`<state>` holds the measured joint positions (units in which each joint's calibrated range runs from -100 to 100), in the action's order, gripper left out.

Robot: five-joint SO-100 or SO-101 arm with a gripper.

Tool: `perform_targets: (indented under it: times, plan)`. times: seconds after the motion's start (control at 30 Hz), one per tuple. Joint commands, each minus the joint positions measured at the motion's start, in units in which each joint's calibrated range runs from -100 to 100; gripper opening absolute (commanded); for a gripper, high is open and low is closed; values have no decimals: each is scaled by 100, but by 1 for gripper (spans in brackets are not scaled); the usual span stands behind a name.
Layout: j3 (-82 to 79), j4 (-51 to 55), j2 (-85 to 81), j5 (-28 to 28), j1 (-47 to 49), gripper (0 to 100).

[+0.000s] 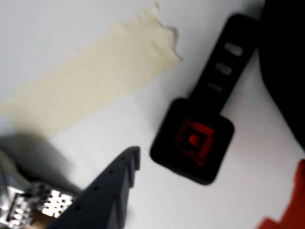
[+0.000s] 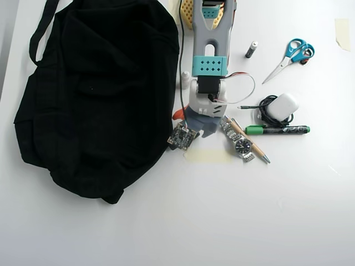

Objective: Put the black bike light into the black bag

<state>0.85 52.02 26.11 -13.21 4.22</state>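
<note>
End effector (image 1: pixel 200 200) spread, empty, straddling black bike light (image 1: pixel 193 140); best lowered squarely before pinching; black bag (image 2: pixel 94 94) just beside.

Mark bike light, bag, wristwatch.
black bike light (image 1: pixel 193 140): wrist view, on its red lens.
black bag (image 2: pixel 94 94): overhead view, mid fabric body.
wristwatch (image 2: pixel 242 146): overhead view, on the dial.

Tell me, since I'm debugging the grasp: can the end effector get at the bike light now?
Probably yes. The bike light lies flat on bare table between the end effector's dark finger and orange finger, nothing over it. The black bag sits close beside it.
</note>
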Motion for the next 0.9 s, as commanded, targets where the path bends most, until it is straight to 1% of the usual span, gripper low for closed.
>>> perform_targets:
  times: [0.0, 0.2, 0.33, 0.4, 0.87]
  plan:
    - [364, -52, -46, 73, -93, 41]
    - [364, -379, -30, 68, -175, 40]
    - [355, -568, -30, 68, -183, 36]
    - [373, -586, 45, 68, -183, 35]
    - [373, -508, 228, 31, -205, 34]
